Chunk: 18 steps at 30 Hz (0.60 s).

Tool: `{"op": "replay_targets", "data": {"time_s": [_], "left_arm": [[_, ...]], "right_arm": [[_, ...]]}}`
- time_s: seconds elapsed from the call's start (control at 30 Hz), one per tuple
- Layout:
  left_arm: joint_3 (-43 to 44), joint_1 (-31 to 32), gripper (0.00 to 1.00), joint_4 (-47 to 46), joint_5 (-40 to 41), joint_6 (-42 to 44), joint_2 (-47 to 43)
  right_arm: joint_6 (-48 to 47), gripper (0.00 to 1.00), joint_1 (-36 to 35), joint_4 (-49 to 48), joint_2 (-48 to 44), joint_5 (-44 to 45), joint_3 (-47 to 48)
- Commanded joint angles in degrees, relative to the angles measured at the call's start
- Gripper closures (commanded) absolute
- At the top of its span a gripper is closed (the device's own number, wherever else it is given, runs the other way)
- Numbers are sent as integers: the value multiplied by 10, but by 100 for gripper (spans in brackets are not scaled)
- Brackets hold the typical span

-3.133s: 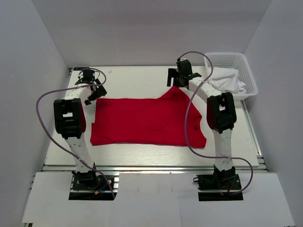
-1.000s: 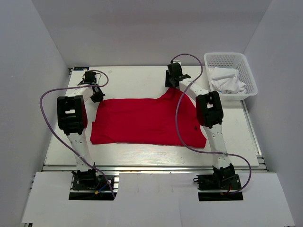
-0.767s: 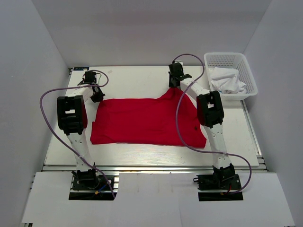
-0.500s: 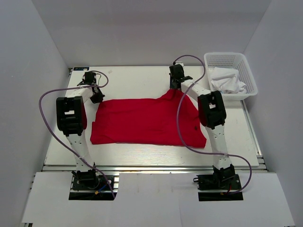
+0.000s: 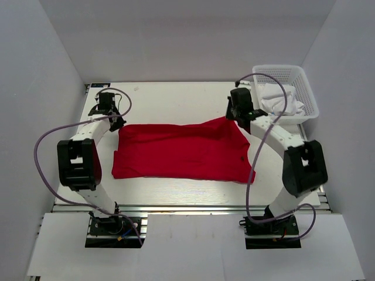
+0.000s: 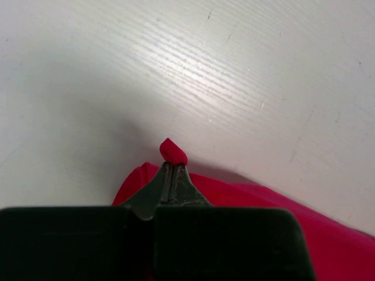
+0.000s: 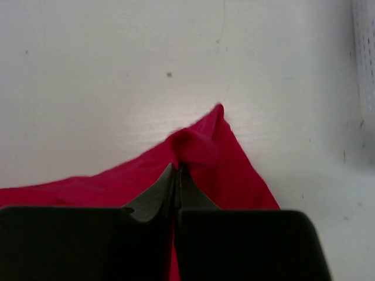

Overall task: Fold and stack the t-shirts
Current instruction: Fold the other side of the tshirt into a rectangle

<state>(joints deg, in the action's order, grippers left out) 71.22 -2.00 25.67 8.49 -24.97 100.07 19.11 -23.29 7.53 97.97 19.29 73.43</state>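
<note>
Your left fingers (image 6: 153, 196) are clenched on the far-left corner of the shirt (image 5: 181, 151), your right fingers (image 7: 157, 196) on its far-right corner. The shirt lies spread on the desk (image 5: 176, 99).

Top camera looks down from behind over the whole table (image 5: 176, 96); 2 wrist cameras closely share far corners of the t-shirt (image 5: 176, 149).

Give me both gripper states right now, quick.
Left gripper: closed, pinching the far left corner of the red t-shirt.
Right gripper: closed, pinching a bunched fold at the shirt's far right corner.
</note>
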Motion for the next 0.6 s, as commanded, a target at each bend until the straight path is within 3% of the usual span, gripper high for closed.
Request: {"op": "replay_targets", "data": {"time_s": [0.0, 0.33, 0.57], "left_arm": [[-34, 2, 100, -10, 8, -1, -60], [-160, 2, 100, -25, -8, -17, -209], [-191, 2, 100, -19, -8, -23, -249]], "right_arm": [[33, 100, -4, 8, -83, -11, -60], [80, 100, -18, 63, -254, -61, -214], [90, 100, -35, 119, -327, -51, -254]]}}
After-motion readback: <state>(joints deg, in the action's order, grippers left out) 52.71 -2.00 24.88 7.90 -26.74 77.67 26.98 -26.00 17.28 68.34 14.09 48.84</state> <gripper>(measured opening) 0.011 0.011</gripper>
